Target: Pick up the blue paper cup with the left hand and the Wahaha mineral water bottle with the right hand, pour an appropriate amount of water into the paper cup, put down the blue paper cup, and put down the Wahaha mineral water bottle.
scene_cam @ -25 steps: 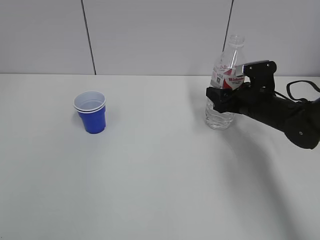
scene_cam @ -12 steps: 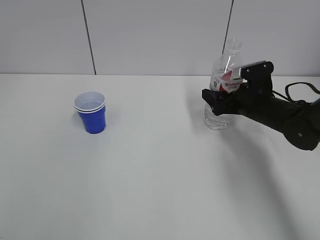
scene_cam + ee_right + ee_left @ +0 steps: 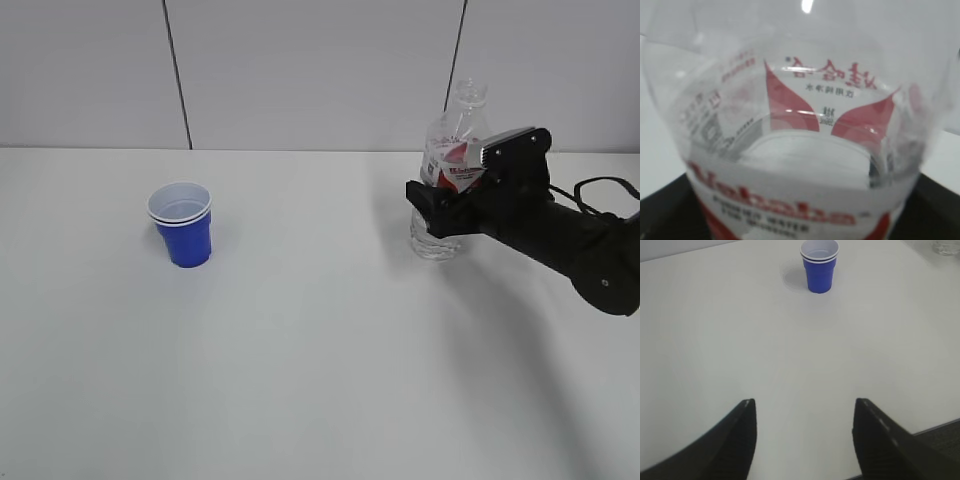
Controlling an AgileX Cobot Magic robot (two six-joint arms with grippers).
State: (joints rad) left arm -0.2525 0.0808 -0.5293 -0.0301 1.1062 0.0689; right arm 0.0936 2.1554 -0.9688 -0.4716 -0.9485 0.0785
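White desk (image 3: 320,340): right hand (image 3: 440,205) open round the upright clear ribbed bottle (image 3: 445,200); small blue paper cup (image 3: 182,224) stands well ahead of the released left hand (image 3: 802,435).

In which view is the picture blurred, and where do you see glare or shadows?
Right wrist view: the Wahaha mineral water bottle fills the frame, soft and out of focus, with a bright glare spot at the top. Left wrist view: sharp; the blue paper cup casts a faint shadow leftward. Exterior view: even lighting, soft shadow under the right gripper.
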